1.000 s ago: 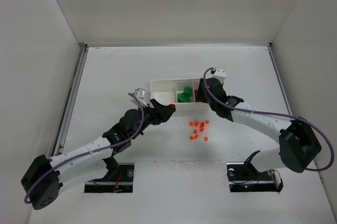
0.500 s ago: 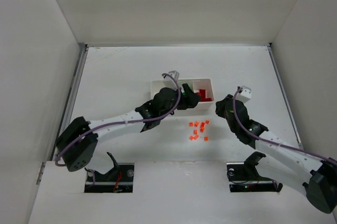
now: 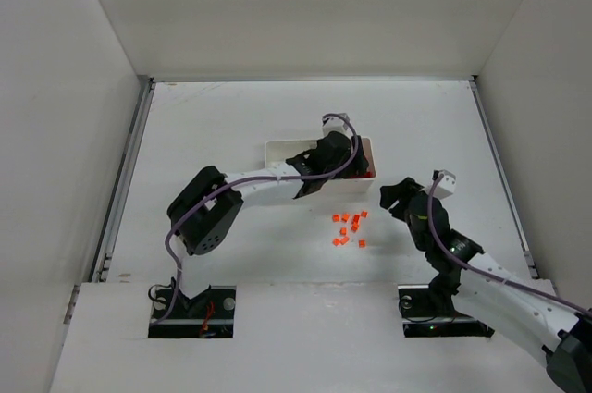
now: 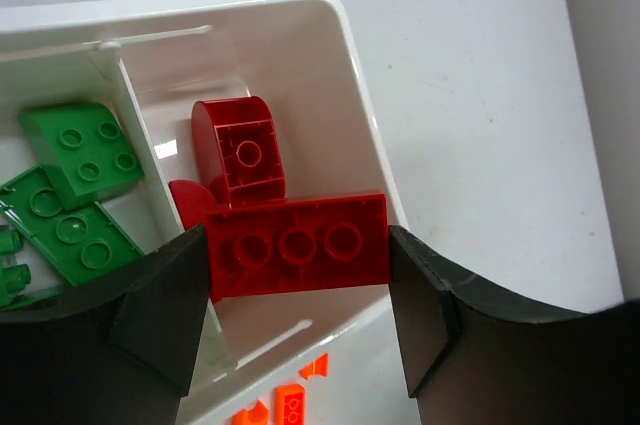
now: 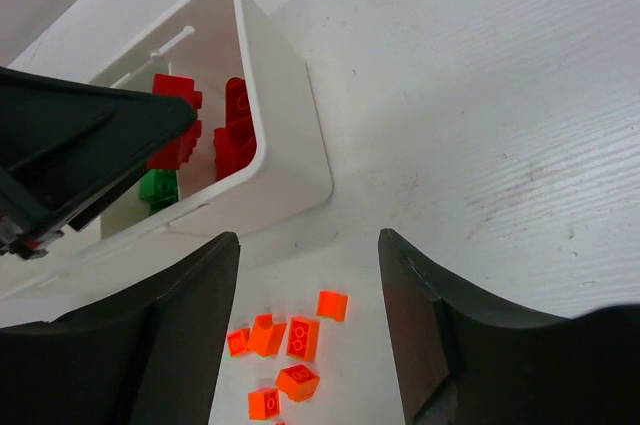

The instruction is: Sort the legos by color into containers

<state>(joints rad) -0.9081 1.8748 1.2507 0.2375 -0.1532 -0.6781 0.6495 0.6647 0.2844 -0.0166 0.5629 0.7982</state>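
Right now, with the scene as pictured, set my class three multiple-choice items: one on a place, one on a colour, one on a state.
1. Where do the orange bits lie?
A. on the table beside the tray
B. inside the tray
C. against the back wall

2. What colour is the brick in the left end effector?
A. green
B. orange
C. red

3. How is the right end effector?
A. shut on a brick
B. open and empty
C. shut on the tray wall

Answers: 1 A, they lie loose on the table outside the tray wall; 2 C, a red brick is clamped between its two fingers; 3 B, its fingers stand apart with nothing between them.
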